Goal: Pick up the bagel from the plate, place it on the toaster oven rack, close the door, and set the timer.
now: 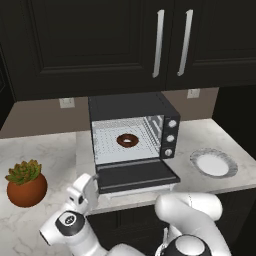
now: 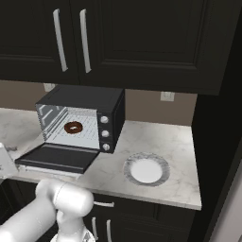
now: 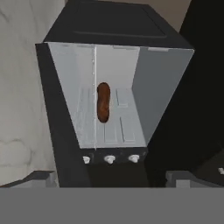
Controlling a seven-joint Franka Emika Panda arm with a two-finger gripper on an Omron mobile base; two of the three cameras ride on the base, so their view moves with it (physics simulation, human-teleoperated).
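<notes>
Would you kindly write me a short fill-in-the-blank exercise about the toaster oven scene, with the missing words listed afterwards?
1. The bagel lies on the toaster oven rack, while the plate on the counter is ____.
2. The door of the toaster oven hangs ____.
3. The control panel beside the oven cavity carries ____ knobs.
4. A potted ____ stands on the counter, on the side of the oven away from the plate.

Missing words: empty; open; three; plant
</notes>
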